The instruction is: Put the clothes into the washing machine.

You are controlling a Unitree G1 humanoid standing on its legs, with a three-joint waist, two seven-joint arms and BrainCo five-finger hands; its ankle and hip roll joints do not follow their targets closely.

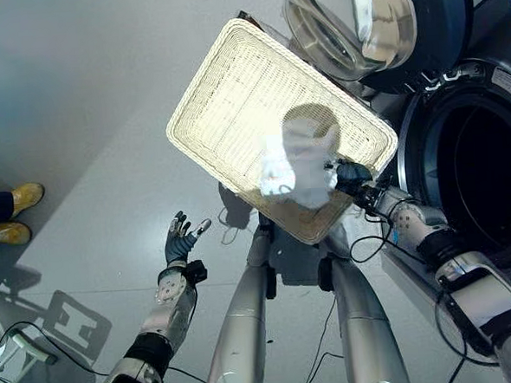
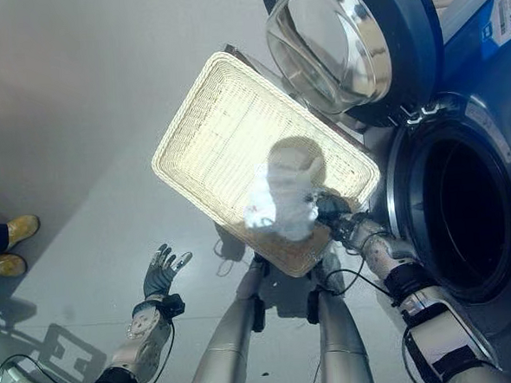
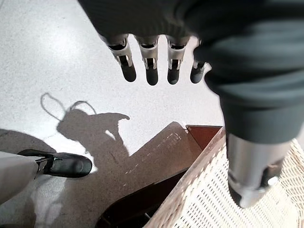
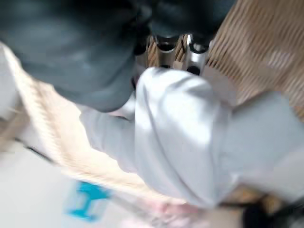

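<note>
A pale wicker basket point(image 1: 232, 97) stands in front of me, beside the washing machine point(image 1: 492, 81). A white garment point(image 1: 299, 167) is bunched up at the basket's near right corner. My right hand point(image 1: 352, 177) is at the garment's right edge and shut on it; in the right wrist view the cloth point(image 4: 180, 133) bulges past the curled fingers point(image 4: 164, 45). The machine's round door point(image 1: 358, 20) is swung open above the basket, and the dark drum opening point(image 1: 488, 168) lies right of my right hand. Over the floor left of the basket, my left hand point(image 1: 180, 239) is open with its fingers point(image 3: 152, 71) straight.
The basket rests on a dark brown base point(image 3: 142, 204) that sticks out at its corner point(image 3: 209, 190). A person's yellow shoes point(image 1: 18, 215) are at the far left edge. A white object point(image 1: 5, 346) sits on the floor at the lower left.
</note>
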